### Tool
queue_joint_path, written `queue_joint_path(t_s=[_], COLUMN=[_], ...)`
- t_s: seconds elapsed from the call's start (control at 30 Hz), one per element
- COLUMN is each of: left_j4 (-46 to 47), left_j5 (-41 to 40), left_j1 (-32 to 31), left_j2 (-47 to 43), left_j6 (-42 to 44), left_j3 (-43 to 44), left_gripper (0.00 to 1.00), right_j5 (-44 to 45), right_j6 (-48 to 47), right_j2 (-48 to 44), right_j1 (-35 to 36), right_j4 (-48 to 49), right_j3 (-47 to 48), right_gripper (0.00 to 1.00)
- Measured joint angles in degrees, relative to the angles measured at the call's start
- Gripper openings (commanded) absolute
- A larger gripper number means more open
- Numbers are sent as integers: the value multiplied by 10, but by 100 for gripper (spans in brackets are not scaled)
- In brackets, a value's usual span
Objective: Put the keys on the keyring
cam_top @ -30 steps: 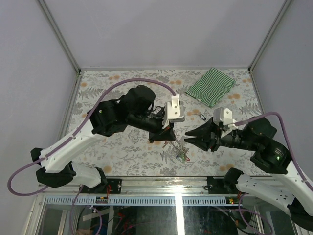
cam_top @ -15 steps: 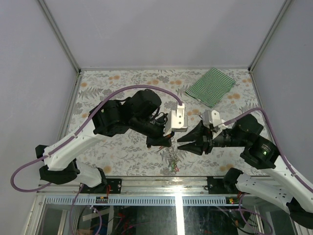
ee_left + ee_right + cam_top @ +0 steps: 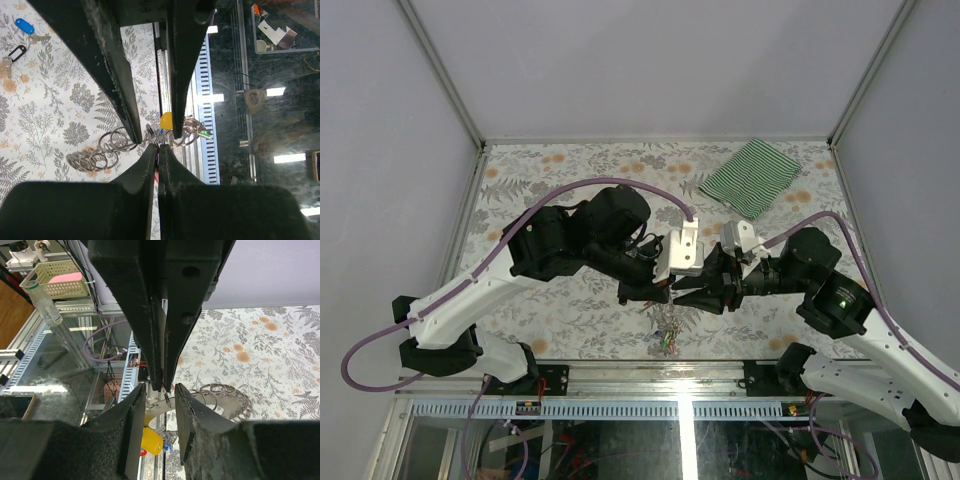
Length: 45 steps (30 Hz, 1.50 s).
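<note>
My left gripper (image 3: 658, 292) is shut on the keyring (image 3: 107, 149), a chain of grey coiled rings that hangs below its tips over the table's near edge. A yellow tag (image 3: 166, 120) and a green tag (image 3: 205, 134) dangle from the bunch (image 3: 668, 328). My right gripper (image 3: 683, 294) faces the left one tip to tip. It stands open, its two fingers (image 3: 192, 425) either side of the shut left tips and the thin ring there. In the right wrist view the keyring (image 3: 225, 396) and yellow tag (image 3: 152, 440) hang just past my gripper (image 3: 160, 395). A blue-tagged key (image 3: 24, 25) and a black-tagged key (image 3: 15, 52) lie on the table.
A green-striped cloth (image 3: 752, 175) lies at the back right of the flowered table (image 3: 540, 310). The table's metal front rail (image 3: 650, 372) runs right under the hanging bunch. Grey walls close the sides and back.
My right arm has moved left until its open fingers straddle the left gripper's tips. The left gripper, still shut, has shifted a little toward the near edge with the bunch.
</note>
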Motion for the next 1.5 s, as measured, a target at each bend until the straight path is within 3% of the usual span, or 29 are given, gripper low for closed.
queue_joint_path(t_s=[0.2,0.7,0.83,1.0,1.27,1.5], left_j4=[0,-1,-1,9,117,213], left_j5=[1,1,4,10,12,13], left_j1=[-3,-6,-7,-7,-11,-10], left_j2=[-1,-1,-1,-9,-96,-174], left_j6=[3,5,5,4,-17,-52], left_j3=[0,0,0,-7,-105,-193], left_gripper=[0,0,0,9,23,25], right_j5=[-6,-18,-24,-29,-33,-36], right_j6=[-2,-33,-38,-37,-31,-31], right_j2=[14,17,17,14,-10,-19], right_j1=[0,0,0,0,0,0], right_j4=[-1,-20,-22,-18,-6,-5], right_j3=[0,0,1,2,2,9], right_gripper=[32,0,0,0,0,0])
